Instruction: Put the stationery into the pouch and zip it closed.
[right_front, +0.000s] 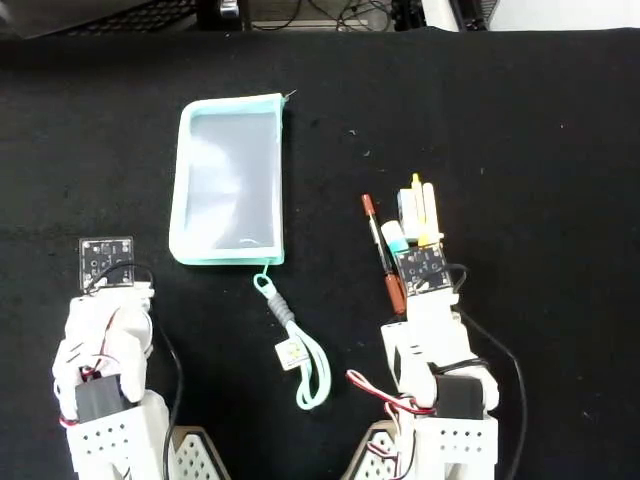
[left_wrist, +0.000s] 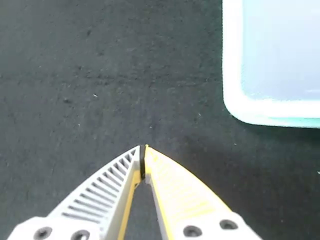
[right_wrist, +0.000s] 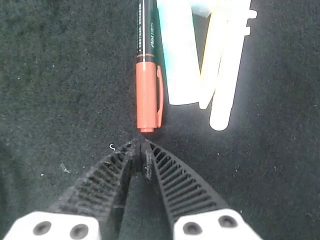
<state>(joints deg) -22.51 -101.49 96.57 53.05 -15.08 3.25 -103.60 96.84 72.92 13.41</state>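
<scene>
A clear pouch (right_front: 228, 180) with a mint-green border lies flat at the table's centre-left, and its corner (left_wrist: 235, 100) appears in the left wrist view. A mint strap (right_front: 295, 345) trails from its near end toward the arms. The stationery lies right of it: a red-capped pen (right_front: 383, 250), a white stick (right_front: 395, 238) and pale yellow pens (right_front: 425, 212). My right gripper (right_wrist: 141, 146) is shut and empty, its tips just short of the pen's red cap (right_wrist: 149, 95), with the white stick (right_wrist: 178, 55) and yellow pens (right_wrist: 227, 65) beside it. My left gripper (left_wrist: 143, 148) is shut and empty on bare cloth, near the pouch's near-left corner.
A black cloth (right_front: 520, 150) covers the whole table. A small tag (right_front: 290, 353) sits on the strap between the two arm bases. Cables and a keyboard (right_front: 140, 15) lie beyond the table's far edge.
</scene>
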